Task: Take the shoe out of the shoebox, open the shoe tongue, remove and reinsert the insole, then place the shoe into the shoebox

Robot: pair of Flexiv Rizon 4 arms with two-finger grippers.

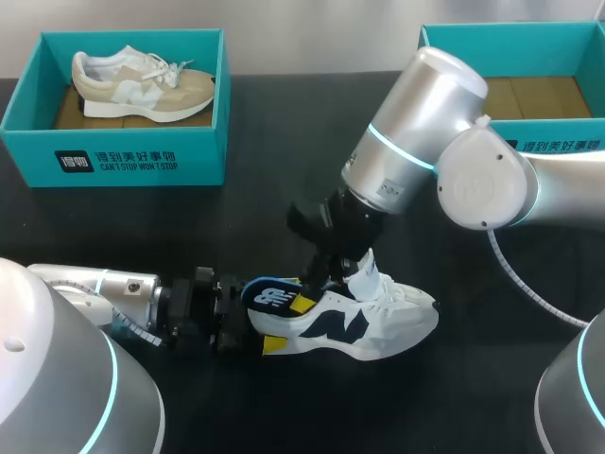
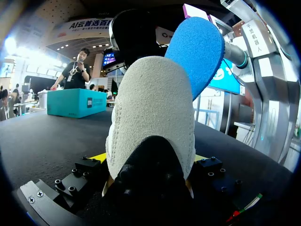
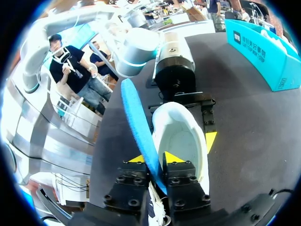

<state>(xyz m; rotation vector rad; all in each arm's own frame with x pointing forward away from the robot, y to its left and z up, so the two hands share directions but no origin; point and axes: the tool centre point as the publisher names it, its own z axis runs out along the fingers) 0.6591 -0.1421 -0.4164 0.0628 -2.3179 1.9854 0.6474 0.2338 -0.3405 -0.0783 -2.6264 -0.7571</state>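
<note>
- The left shoebox point(image 1: 113, 156), teal, stands at the upper left of the head view with a beige shoe point(image 1: 142, 85) lying inside it, well apart from both grippers.
- Bare black table point(image 1: 284, 407) lies between that box and the arms, and more along the lower edge of the frame.
- My left arm comes in at the lower left. The left gripper point(image 1: 284, 323) point(image 2: 148, 160) is clenched on the heel of the shoe point(image 1: 369, 326) point(image 2: 150, 108) point(image 3: 181, 136), one yellow tip on each side.
- The shoe rests on its sole on the table, lower middle of the frame, toe pointing right. It is white with navy side panels, white laces and a grey suede heel.
- The insole point(image 1: 269, 295) point(image 2: 197, 52) point(image 3: 136, 117), blue underneath and dark on top, sticks up out of the shoe's opening over the heel.
- The right gripper point(image 1: 317, 284) point(image 3: 154, 159) reaches down from the upper right and grasps the insole between its fingers.
- The right shoebox point(image 1: 558, 142), teal with a brown floor showing, sits at the upper right behind the right arm.
- A coiled cable point(image 1: 529, 284) hangs just right of the shoe's toe.
</note>
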